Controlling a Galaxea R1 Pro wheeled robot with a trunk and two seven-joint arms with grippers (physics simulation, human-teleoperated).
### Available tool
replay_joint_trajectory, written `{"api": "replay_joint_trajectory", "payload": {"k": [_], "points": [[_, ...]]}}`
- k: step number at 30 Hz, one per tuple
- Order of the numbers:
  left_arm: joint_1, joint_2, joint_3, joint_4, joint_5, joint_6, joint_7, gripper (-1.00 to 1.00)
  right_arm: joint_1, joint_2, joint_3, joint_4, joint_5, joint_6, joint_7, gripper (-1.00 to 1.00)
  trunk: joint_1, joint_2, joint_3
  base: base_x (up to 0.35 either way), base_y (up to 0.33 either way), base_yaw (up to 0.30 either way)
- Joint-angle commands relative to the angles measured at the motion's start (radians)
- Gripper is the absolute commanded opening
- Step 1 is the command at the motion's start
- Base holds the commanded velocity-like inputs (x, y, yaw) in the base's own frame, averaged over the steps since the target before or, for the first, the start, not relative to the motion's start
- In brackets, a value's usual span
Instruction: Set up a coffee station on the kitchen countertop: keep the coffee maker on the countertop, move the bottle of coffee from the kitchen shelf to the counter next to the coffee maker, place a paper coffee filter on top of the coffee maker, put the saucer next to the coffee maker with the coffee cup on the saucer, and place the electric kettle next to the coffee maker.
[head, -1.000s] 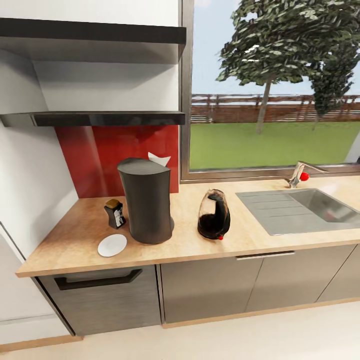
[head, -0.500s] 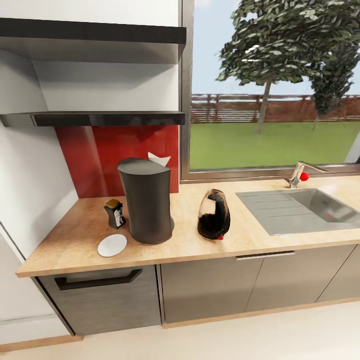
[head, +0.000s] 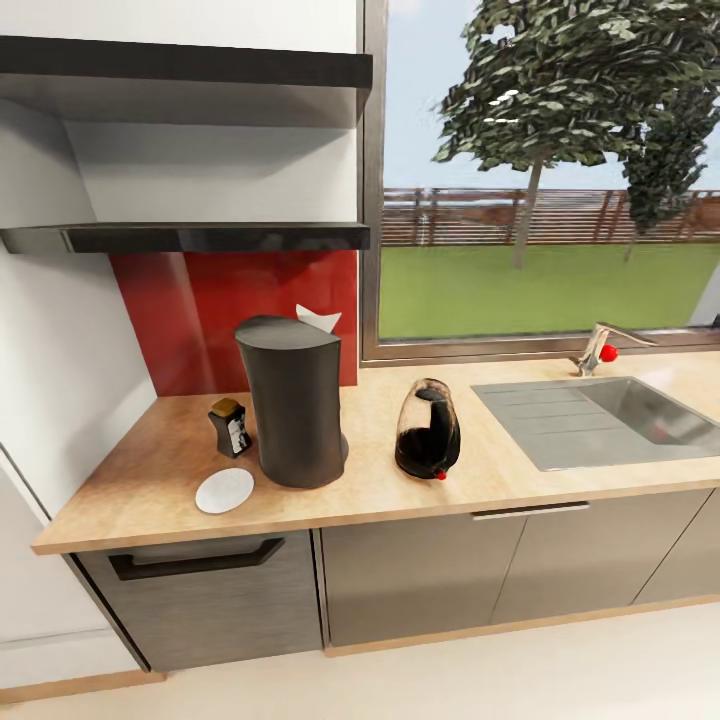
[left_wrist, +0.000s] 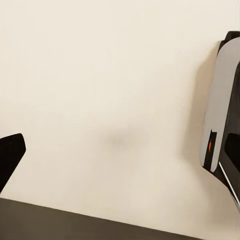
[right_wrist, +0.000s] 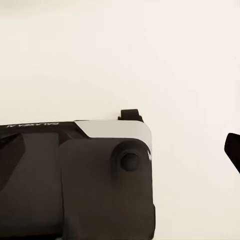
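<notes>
On the kitchen countertop (head: 420, 490), the coffee maker (head: 292, 400) stands upright with the paper coffee filter (head: 318, 319) on top. The bottle of coffee (head: 230, 427) sits just beside it, with the saucer (head: 224, 491) nearby — bare, no cup on it. The electric kettle (head: 428, 430) stands near the coffee maker's other side, between it and the sink (head: 600, 420). Glass-bodied, it is likely fragile and slippery; its black handle looks the safest hold. Whether either claw is wide or narrow cannot be told — the wrist views face pale floor.

Matt wood-grain kitchen countertop (head: 160, 470)
</notes>
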Motion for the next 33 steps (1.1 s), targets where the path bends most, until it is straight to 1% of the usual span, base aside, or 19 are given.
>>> {"api": "replay_joint_trajectory", "payload": {"k": [1,7,26,33], "points": [[-0.001,0.000,0.006,0.001,-0.010,0.000,0.002,1.00,0.000,-0.001,0.008,-0.002,-0.009,0.006,-0.004,1.00,0.001,-0.002,-0.002,0.000,0.000,-0.053],[-0.001,0.000,0.007,0.003,-0.009,0.001,0.001,1.00,0.000,-0.004,0.006,-0.002,-0.009,0.006,-0.003,1.00,0.001,-0.002,-0.002,0.000,0.000,-0.190],[-0.001,-0.002,0.010,0.002,-0.007,-0.005,-0.004,1.00,-0.001,-0.005,0.006,-0.002,-0.009,0.006,-0.004,1.00,0.001,-0.002,-0.002,0.000,0.000,-0.264],[-0.001,-0.003,0.009,0.003,-0.007,-0.003,-0.004,1.00,0.000,-0.003,0.009,-0.001,-0.006,0.006,-0.003,1.00,0.001,-0.002,-0.002,0.000,0.000,-0.093]]}}
